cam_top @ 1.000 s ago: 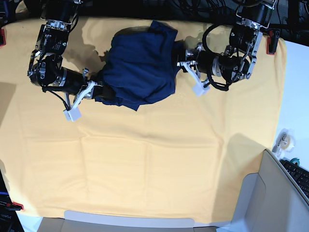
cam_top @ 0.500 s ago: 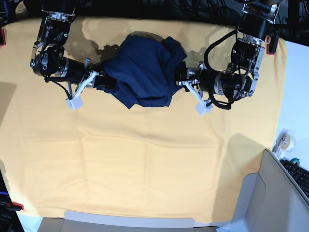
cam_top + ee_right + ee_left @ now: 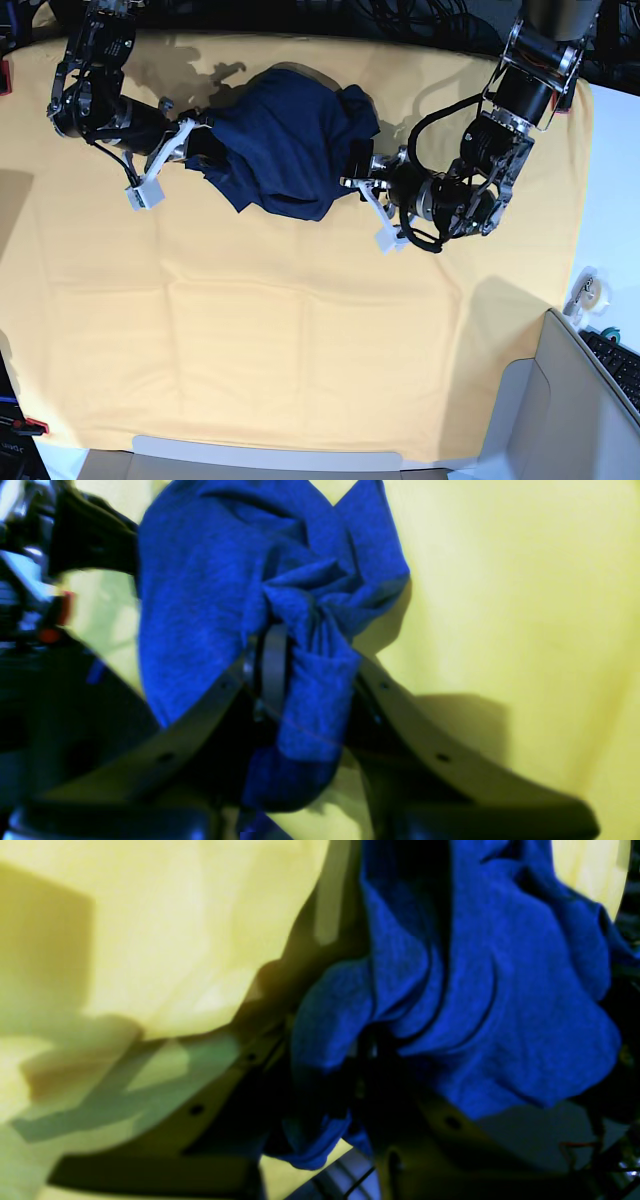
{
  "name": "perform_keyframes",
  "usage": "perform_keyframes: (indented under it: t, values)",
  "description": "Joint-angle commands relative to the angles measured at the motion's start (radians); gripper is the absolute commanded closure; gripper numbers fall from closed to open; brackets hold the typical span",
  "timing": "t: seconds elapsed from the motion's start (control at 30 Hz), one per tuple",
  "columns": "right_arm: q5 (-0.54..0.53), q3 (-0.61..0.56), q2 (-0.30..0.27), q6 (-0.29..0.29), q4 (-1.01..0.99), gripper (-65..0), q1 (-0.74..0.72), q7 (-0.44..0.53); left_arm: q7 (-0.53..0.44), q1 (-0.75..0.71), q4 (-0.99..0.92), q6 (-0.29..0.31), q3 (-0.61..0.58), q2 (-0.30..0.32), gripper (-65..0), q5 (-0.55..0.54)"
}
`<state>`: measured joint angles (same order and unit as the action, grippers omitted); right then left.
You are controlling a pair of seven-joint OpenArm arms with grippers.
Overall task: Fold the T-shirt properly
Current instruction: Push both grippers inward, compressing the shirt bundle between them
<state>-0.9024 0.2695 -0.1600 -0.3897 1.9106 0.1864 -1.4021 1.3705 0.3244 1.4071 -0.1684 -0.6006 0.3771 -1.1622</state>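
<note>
Shifted since earlier pic: both arms, a little; shirt (image 3: pixel 290 140) bunch still near table's far edge in base view. Soft plain knit, dark navy, no print; crumpled into a rounded lump w/ deep folds, hung between the two grippers above the yellow-orange cloth (image 3: pixel 300 340). Right gripper (image 3: pixel 300 680) clenched on a twisted wad of fabric. Left gripper (image 3: pixel 360 1060) clamped on a gathered edge, pic blurry. Cloth smooth, faint creases.
</note>
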Motion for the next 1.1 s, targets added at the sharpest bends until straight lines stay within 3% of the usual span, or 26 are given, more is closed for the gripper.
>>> perform_keyframes:
  t: [0.0, 0.33, 0.6, 0.77, 0.97, 1.07]
  values:
    - [0.009, 0.003, -0.010, -0.004, 0.034, 0.0, 0.006, 0.006, 0.026, 0.041, 0.005, -0.036, -0.009, 0.007, -1.0, -0.019]
    - [0.055, -0.002, -0.016, -0.004, 0.071, 0.0, 0.065, 0.006, 0.026, 0.115, -0.056, -0.036, -0.065, -0.051, -1.0, 0.011]
    - [0.061, -0.002, -0.023, -0.004, 0.071, 0.0, 0.109, 0.006, 0.026, 0.117, -0.056, -0.036, -0.066, -0.163, -1.1, 0.219]
    - [0.119, -0.008, -0.029, -0.004, 0.071, 0.0, 0.129, 0.006, 0.026, 0.118, -0.074, -0.035, -0.066, -0.215, -1.1, 0.322]
    - [0.226, -0.118, -0.028, -0.004, 0.079, 0.0, 0.134, 0.006, 0.026, 0.169, -0.140, -0.029, -0.072, -0.257, -1.1, 0.408]
    - [0.343, -0.224, -0.031, -0.004, 0.079, 0.0, 0.134, 0.006, 0.026, 0.201, -0.150, -0.029, -0.100, -0.261, -1.1, 0.431]
